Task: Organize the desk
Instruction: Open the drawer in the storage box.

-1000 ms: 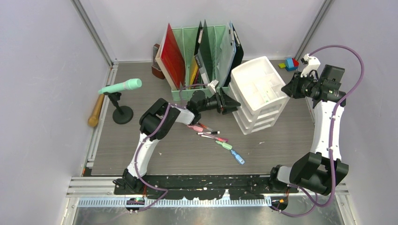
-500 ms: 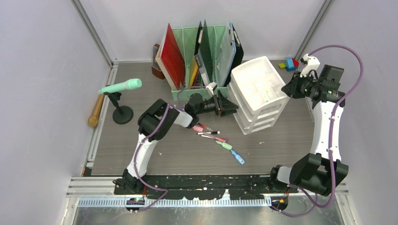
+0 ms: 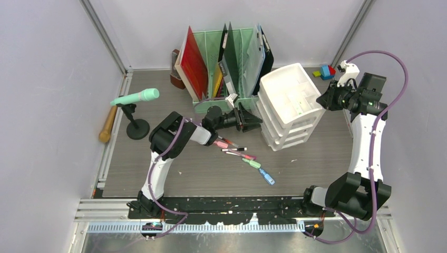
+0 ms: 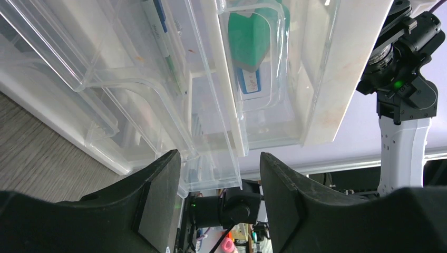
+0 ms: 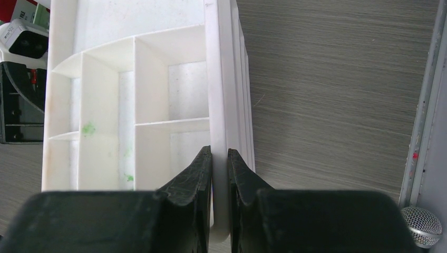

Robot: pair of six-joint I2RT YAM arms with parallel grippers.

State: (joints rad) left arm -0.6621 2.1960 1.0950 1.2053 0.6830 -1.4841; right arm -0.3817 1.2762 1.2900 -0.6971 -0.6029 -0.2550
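The desk (image 3: 211, 174) is a grey-brown wood-grain tabletop. A white stacked drawer unit (image 3: 290, 100) stands at its back right. My right gripper (image 3: 320, 100) is shut on the unit's right top rim (image 5: 220, 79), one finger on each side of the wall. My left gripper (image 3: 257, 120) is open and empty, pointing at the unit's front, where clear drawers (image 4: 174, 84) hold pens and a green item. Its fingertips (image 4: 166, 174) sit just short of the drawer fronts. Several markers (image 3: 237, 150) lie loose on the desk below the left gripper.
A mint-green file rack (image 3: 226, 58) with folders stands at the back centre. A green microphone on a black stand (image 3: 136, 97) and a wooden handle (image 3: 108, 124) are at the left. Coloured blocks (image 3: 326, 71) lie at the back right corner.
My left gripper has drawn back a little to the left, away from the drawer unit's front. The right arm has not moved.
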